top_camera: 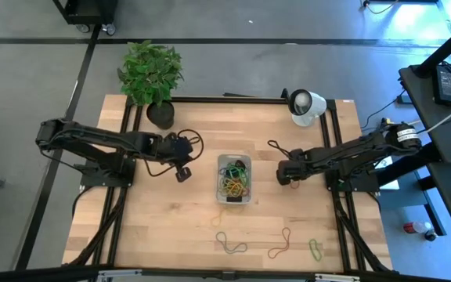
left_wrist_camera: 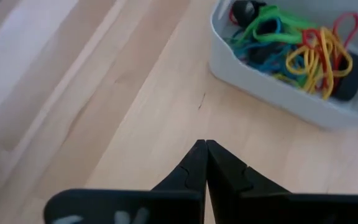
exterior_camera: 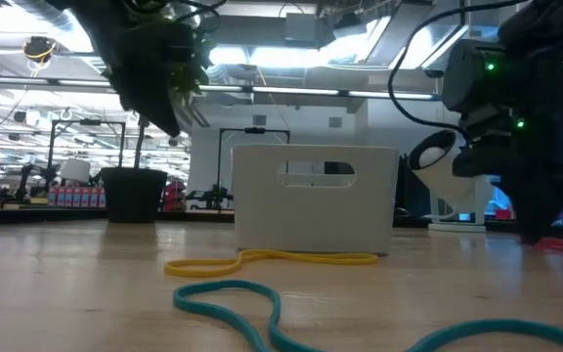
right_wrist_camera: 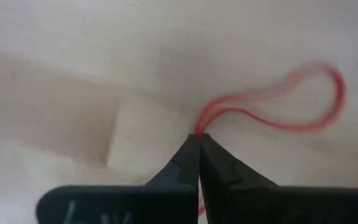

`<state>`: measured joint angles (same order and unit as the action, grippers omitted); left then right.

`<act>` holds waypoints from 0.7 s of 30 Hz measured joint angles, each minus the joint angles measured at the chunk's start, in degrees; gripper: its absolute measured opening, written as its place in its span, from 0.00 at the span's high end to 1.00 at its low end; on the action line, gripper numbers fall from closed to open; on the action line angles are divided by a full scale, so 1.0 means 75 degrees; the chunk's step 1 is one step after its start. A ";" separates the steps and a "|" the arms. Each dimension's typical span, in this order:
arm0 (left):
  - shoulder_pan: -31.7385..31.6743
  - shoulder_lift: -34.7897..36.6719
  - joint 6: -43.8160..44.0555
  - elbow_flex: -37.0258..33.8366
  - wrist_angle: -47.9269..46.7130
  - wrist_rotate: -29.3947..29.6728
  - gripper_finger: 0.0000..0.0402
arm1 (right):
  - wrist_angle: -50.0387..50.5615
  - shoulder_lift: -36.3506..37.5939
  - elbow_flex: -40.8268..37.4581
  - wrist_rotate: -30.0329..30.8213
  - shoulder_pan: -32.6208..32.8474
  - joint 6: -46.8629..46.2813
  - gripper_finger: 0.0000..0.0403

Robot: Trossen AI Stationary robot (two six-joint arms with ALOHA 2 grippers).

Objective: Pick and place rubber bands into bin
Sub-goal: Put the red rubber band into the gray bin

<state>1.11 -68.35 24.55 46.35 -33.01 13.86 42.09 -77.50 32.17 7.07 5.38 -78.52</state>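
The bin point(top_camera: 219, 180) point(left_wrist_camera: 272, 93) point(exterior_camera: 311, 210) stands mid-table and holds a heap of coloured rubber bands point(top_camera: 235, 182) point(left_wrist_camera: 291, 43). My right gripper point(top_camera: 283, 178) point(right_wrist_camera: 199, 135) is low over the table to the bin's right, shut on a red rubber band point(right_wrist_camera: 339, 93) point(exterior_camera: 555, 244). My left gripper point(top_camera: 182, 174) point(left_wrist_camera: 205, 144) hovers left of the bin, shut and empty. Loose bands lie flat near the table's near edge: yellow point(top_camera: 218, 218) point(exterior_camera: 281, 258), teal point(top_camera: 230, 245) point(exterior_camera: 233, 293), orange-red point(top_camera: 280, 244) and green point(top_camera: 315, 249). My right gripper pinches the red rubber band partway along its loop point(right_wrist_camera: 205, 119), both strands together between the two fingertips. The fingers come from above, pointing almost straight down. Most of the loop spreads out ahead of the fingers close to the wood; whether it rests there, I cannot tell.
A potted plant point(top_camera: 151, 74) stands at the far left corner and a round white lamp-like object point(top_camera: 305, 106) at the far right. A dark thin loop point(top_camera: 276, 146) lies beside the right arm. Bare wood shows left of the bin and between bin and near edge.
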 joint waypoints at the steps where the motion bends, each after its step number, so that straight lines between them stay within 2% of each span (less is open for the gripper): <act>1: 0.0030 0.0069 -0.0146 0.0000 -0.0105 0.0010 1.00 | 0.0191 0.0026 0.0112 0.0006 0.0053 -0.0083 0.99; 6: 0.0098 0.0636 -0.0671 -0.0223 -0.0281 0.0073 1.00 | 0.1051 0.0162 0.1131 0.0436 0.0355 -0.0333 1.00; 13: 0.0063 0.2115 -0.0772 -0.1277 -0.0158 -0.0284 1.00 | 0.2091 -0.0077 0.3252 0.1533 0.0838 -0.0726 1.00; 17: 0.0155 0.2899 -0.0775 -0.1717 -0.0097 -0.0484 1.00 | 0.2423 -0.0593 0.4667 0.2015 0.1007 -0.0630 1.00; 21: 0.0250 0.3476 -0.0772 -0.1960 -0.0073 -0.0492 1.00 | 0.2431 -0.1511 0.6050 0.2294 0.1084 -0.0055 1.00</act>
<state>2.98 -42.28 18.76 31.65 -33.56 10.17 60.32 -88.83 77.54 24.28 13.51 -78.93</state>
